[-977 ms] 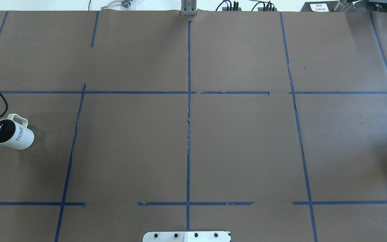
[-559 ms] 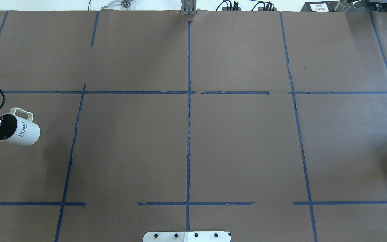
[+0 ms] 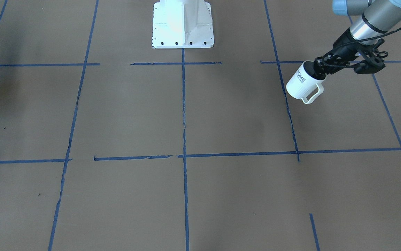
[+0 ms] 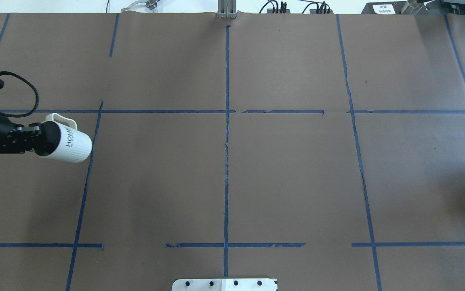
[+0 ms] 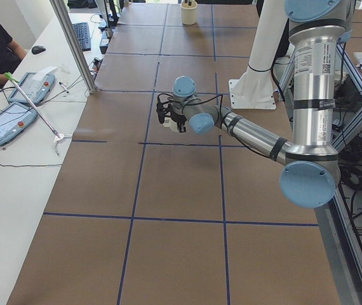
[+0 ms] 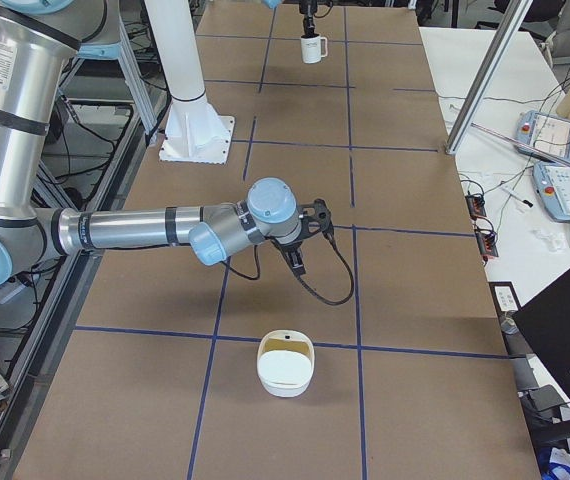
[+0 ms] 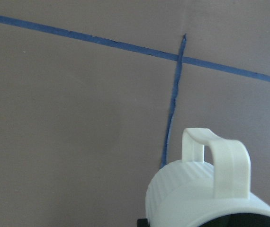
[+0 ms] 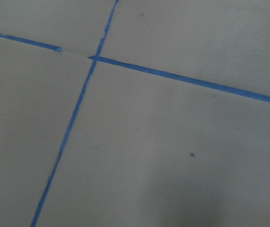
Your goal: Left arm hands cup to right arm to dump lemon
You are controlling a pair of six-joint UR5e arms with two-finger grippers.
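The cup (image 4: 70, 142), a white ribbed mug with black "HOME" lettering, hangs nearly upright above the table's left part, its opening up. My left gripper (image 4: 35, 139) is shut on its rim. The same hold shows in the front-facing view, with the cup (image 3: 302, 83) and the left gripper (image 3: 320, 68). The left wrist view shows the cup (image 7: 206, 198) with its handle. The cup's inside is hidden, and no lemon shows. My right gripper (image 6: 300, 250) shows only in the exterior right view, low over the table; it is open.
A white container stands on the table near the right arm. The robot's base plate (image 3: 183, 26) is at the near edge. Blue tape lines (image 4: 226, 141) cross the brown table cover.
My left gripper has carried the cup to the right, toward the table's middle, and a little farther from the robot. The cup now hangs nearly upright.
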